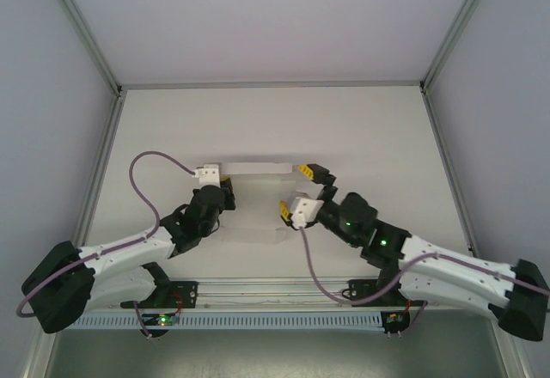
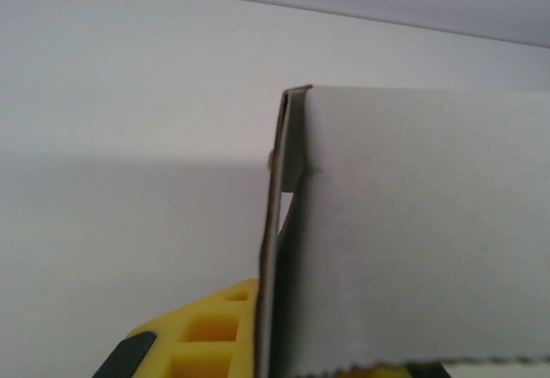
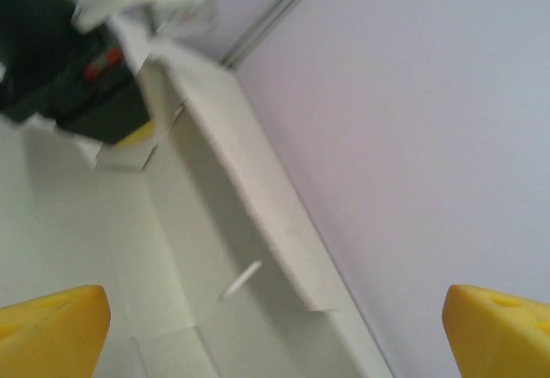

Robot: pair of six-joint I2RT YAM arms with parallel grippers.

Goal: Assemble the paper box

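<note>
The paper box [image 1: 258, 206] is thin white card lying in the middle of the table, its far wall folded upright. My left gripper [image 1: 222, 177] is shut on the left end of that wall. In the left wrist view the card [image 2: 412, 223] stands edge-on against the yellow finger [image 2: 198, 335]; the other finger is hidden behind it. My right gripper [image 1: 295, 191] is open at the box's right end, nothing between its fingers. In the right wrist view its yellow fingertips [image 3: 51, 326] stand wide apart over the box floor and upright wall [image 3: 258, 189].
The white table [image 1: 369, 137] is enclosed by pale walls and aluminium posts [image 1: 101, 159]. A slotted rail [image 1: 275, 318] runs along the near edge between the arm bases. The left arm's black wrist [image 3: 60, 77] shows at the wall's far end in the right wrist view.
</note>
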